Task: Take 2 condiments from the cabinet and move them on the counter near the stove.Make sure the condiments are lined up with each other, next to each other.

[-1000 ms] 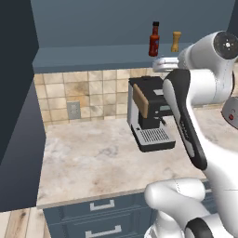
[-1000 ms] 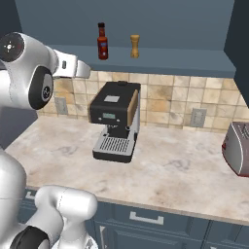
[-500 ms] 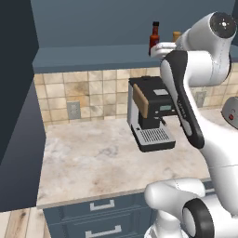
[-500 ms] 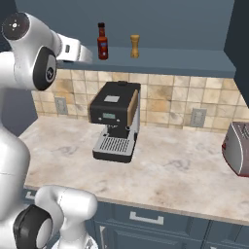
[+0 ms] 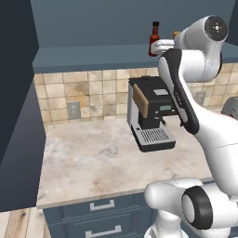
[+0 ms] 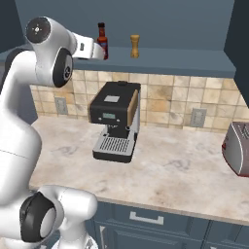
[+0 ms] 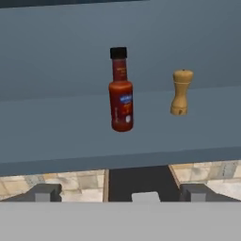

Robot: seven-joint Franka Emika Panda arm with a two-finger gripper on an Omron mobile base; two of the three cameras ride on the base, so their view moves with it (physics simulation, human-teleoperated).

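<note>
Red hot-sauce bottle (image 7: pixel 121 92): upright on the cabinet shelf (image 7: pixel 56 136), straight ahead of the claw, not touched.
Tan wooden pepper grinder (image 7: pixel 180 92): upright on the same shelf, beside the red bottle, ahead and off to one side of the claw.
Claw (image 7: pixel 120 192): fingers spread wide apart, holding nothing, raised level with the shelf's front edge.
Coffee machine (image 6: pixel 115 126): on the table (image 6: pixel 185 170), below the claw.
Toaster (image 6: pixel 237 148): on the table, far from the claw.
</note>
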